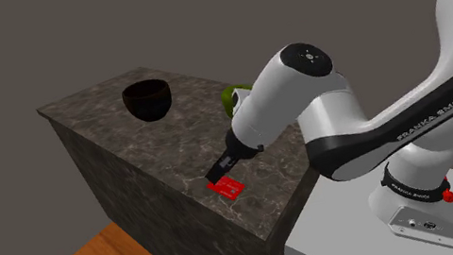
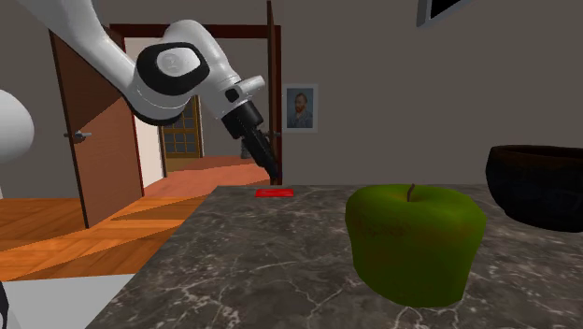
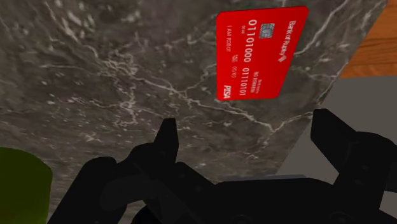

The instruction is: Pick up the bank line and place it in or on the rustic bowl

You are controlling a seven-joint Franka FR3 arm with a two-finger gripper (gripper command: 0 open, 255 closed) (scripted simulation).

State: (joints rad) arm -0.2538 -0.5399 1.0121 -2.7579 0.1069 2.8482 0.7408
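fingers spread wide, the all-black two-finger gripper point(image 3: 248, 127) hangs just short of a flat red bank card point(image 3: 262, 54) near the edge of the dark marbled counter point(image 3: 95, 76); thin, stiff, light and slick, it probably wants pinching across its narrow width.

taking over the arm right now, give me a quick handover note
Gripper: open, holding nothing, low over the dark marbled counter near its edge.
Flat red bank card: lies face up on the counter just ahead of the fingers, not between them.
Dark round bowl: upright at the counter's far end.
Green apple: on the counter, apart from both.
Done: gripper brought to the card.
Left: grasp the card, lift it, carry it to the bowl, release.
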